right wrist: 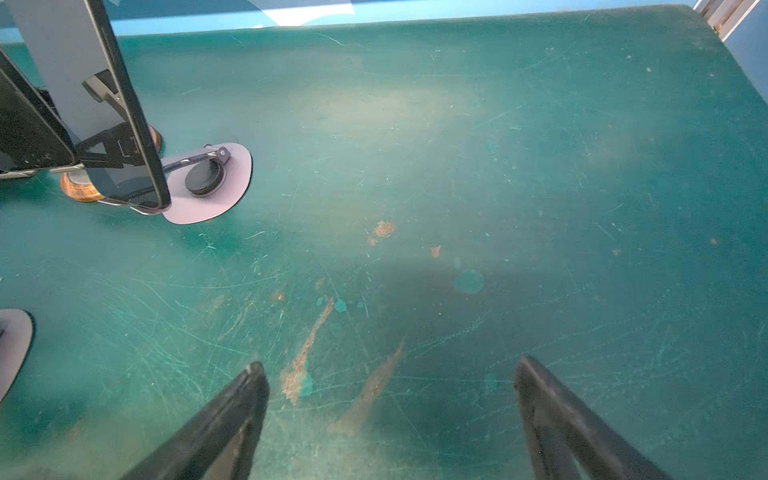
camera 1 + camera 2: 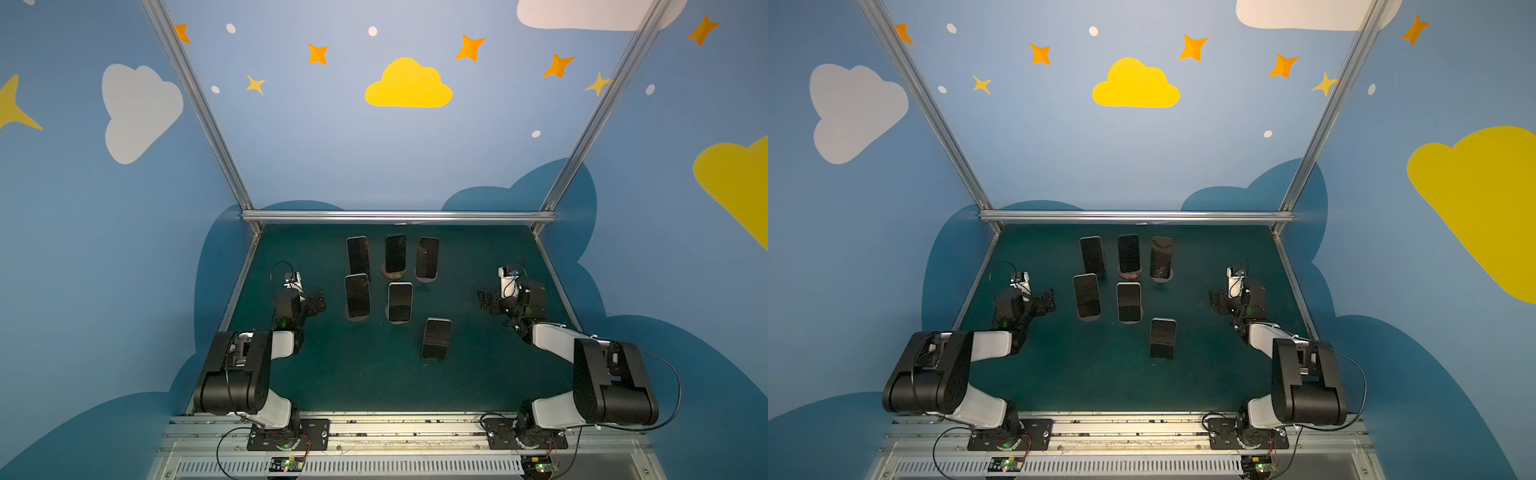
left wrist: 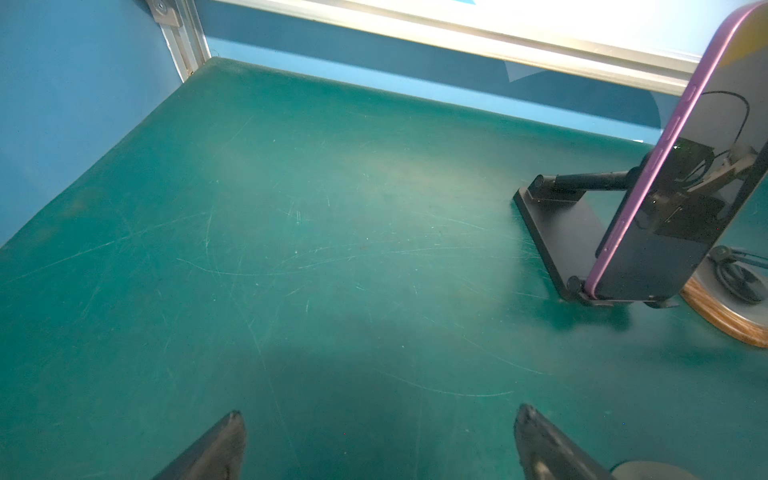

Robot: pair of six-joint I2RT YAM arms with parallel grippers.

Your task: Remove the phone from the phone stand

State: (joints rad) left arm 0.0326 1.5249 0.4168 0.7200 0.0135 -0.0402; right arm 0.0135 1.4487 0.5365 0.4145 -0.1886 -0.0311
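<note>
Several dark-screened phones stand on phone stands mid-table in both top views, for example a back-left phone [image 2: 358, 255] and a front one [image 2: 436, 338]. In the left wrist view a purple-edged phone [image 3: 673, 199] leans on a black folding phone stand [image 3: 557, 224]. In the right wrist view a dark phone [image 1: 124, 137] rests on a stand with a round grey base [image 1: 224, 195]. My left gripper [image 2: 318, 301] [image 3: 380, 415] hovers open, left of the phones, holding nothing. My right gripper [image 2: 484, 301] [image 1: 390, 365] is open and empty to their right.
The green mat [image 2: 374, 382] is scratched and bounded by aluminium rails [image 2: 395, 216] and blue walls. A round wooden stand base [image 2: 394, 272] [image 3: 727, 320] sits under the back-middle phone. Another grey base [image 1: 12, 345] shows at the right wrist view's edge.
</note>
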